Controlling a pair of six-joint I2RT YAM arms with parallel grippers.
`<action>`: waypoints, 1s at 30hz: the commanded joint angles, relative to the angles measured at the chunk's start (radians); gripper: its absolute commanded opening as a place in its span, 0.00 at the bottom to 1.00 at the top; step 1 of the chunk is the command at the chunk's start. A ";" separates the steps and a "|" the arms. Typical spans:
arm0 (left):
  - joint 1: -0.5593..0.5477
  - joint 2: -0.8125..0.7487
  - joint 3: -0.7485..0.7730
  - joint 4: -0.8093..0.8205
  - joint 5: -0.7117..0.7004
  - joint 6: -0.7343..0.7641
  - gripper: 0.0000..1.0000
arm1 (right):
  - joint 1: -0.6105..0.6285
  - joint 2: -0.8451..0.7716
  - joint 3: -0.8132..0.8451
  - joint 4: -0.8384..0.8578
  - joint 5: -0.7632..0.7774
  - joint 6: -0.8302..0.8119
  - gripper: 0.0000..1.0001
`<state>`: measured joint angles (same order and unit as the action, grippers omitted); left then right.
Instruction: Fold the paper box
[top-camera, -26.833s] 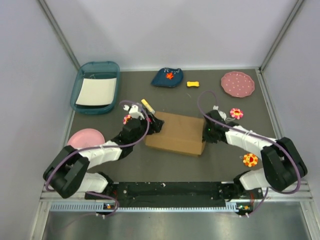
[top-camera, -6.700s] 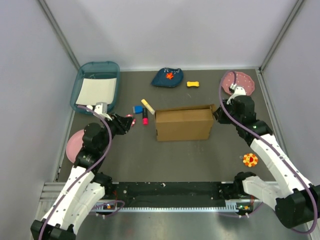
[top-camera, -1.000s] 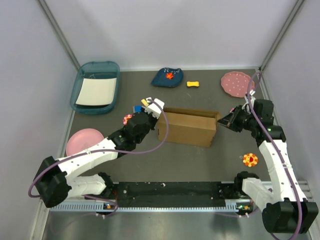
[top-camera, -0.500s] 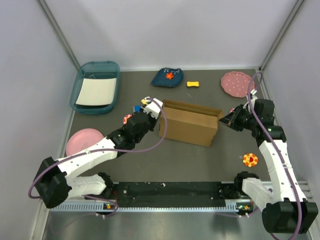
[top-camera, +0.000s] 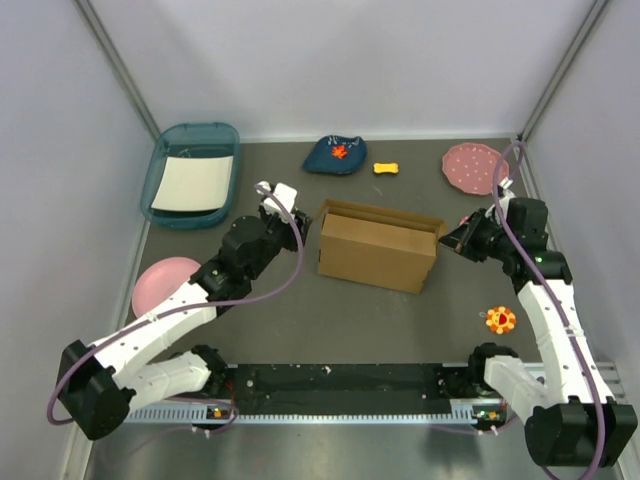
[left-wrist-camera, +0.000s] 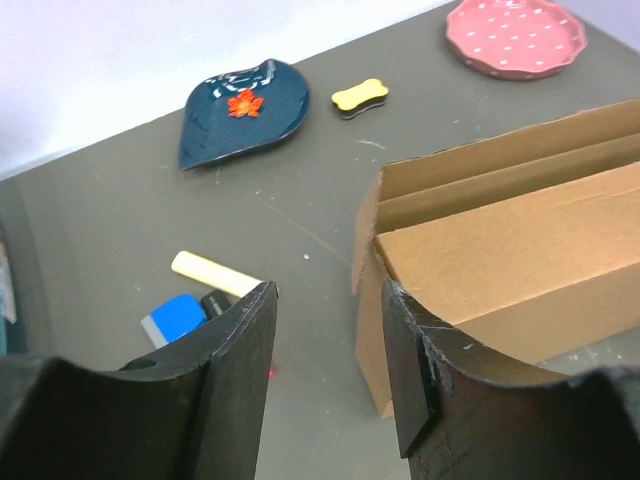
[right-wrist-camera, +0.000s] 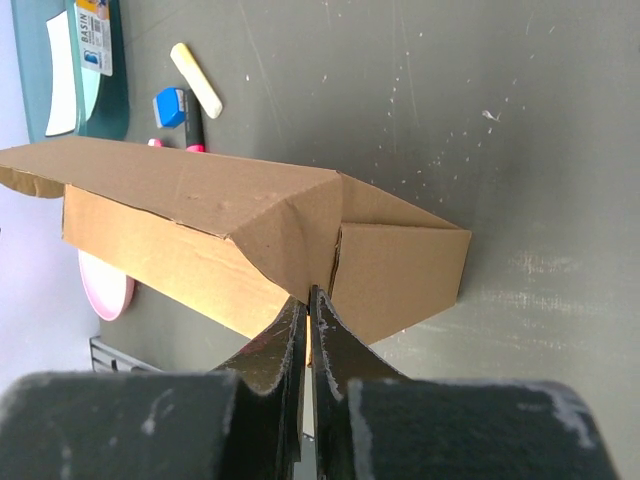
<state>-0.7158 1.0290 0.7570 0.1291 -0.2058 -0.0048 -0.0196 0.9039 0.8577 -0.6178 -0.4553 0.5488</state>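
The plain brown corrugated cardboard box stands mid-frame on the grey tabletop, its open top along the upper edge. Left of it, the left gripper hovers off the box's left end, jaws apart and empty. At the right end, the right gripper has its jaws pressed together on what looks like the thin edge of an end flap. To fold cleanly, I judge the right should keep that flap pinned while the left presses the left end panel inward along its crease, without shoving the box sideways. Half a second earlier the left gripper sat against the box's left end; it has drawn back toward the upper left, while the right arm is unchanged.
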 joint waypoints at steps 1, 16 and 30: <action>0.018 -0.018 0.016 0.073 0.141 -0.027 0.52 | 0.014 0.004 0.017 -0.039 0.044 -0.032 0.00; 0.064 0.097 0.056 0.098 0.201 -0.020 0.52 | 0.046 -0.003 0.021 -0.043 0.064 -0.044 0.00; 0.093 0.172 0.096 0.092 0.279 -0.024 0.38 | 0.058 -0.003 0.021 -0.043 0.070 -0.050 0.00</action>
<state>-0.6277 1.1934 0.8188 0.1799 0.0391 -0.0219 0.0254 0.9035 0.8585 -0.6125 -0.4194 0.5232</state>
